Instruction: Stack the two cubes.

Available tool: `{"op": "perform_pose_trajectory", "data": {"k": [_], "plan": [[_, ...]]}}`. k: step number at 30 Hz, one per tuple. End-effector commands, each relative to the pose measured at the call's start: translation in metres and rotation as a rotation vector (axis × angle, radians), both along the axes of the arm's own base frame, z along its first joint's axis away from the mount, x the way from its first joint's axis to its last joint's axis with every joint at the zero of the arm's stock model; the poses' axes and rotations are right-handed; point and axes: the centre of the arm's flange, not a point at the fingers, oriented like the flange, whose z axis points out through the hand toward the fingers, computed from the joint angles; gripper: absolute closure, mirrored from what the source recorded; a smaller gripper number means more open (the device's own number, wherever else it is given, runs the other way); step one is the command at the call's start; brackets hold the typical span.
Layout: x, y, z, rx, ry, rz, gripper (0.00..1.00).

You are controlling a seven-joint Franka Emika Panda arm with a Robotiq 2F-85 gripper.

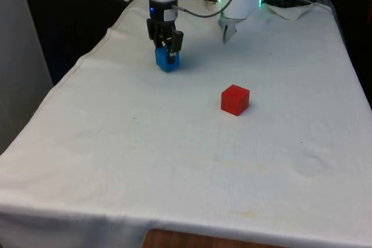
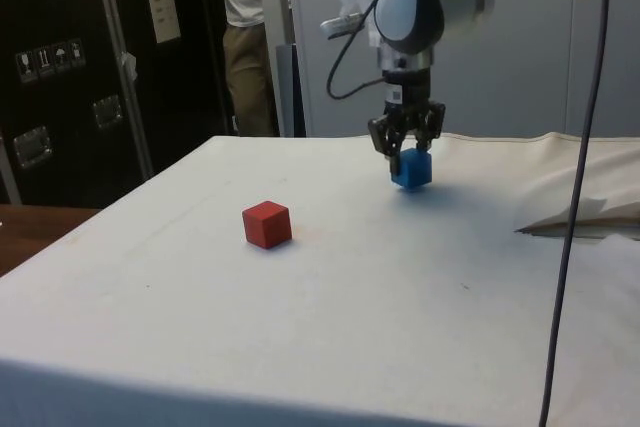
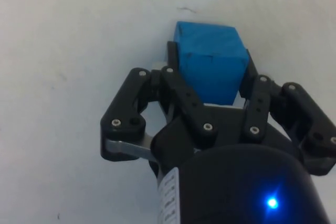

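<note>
A blue cube (image 1: 167, 60) sits between the fingers of my black gripper (image 1: 167, 55) toward the far end of the table. The side view has the gripper (image 2: 409, 157) shut on the blue cube (image 2: 411, 169), which rests at or just above the cloth. In the wrist view both fingers press the sides of the blue cube (image 3: 211, 59). A red cube (image 1: 235, 99) lies by itself on the cloth, nearer the camera and toward the front view's right. From the side, the red cube (image 2: 266, 224) stands well apart from the gripper.
A white cloth (image 1: 174, 155) covers the table. A rumpled fold of cloth (image 2: 575, 215) lies at the side view's right. A black cable (image 2: 580, 147) hangs down there. A person (image 2: 243, 37) stands behind the table by the dark cabinets.
</note>
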Motion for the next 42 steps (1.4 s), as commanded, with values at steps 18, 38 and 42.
{"op": "perform_pose_trajectory", "data": {"k": [18, 38, 42], "plan": [[0.038, 0.018, 0.033, 0.015, -0.029, 0.014, 0.99], [0.081, 0.038, 0.084, 0.0, -0.033, 0.039, 0.99], [0.087, 0.041, 0.092, -0.002, -0.035, 0.046, 0.99]]}}
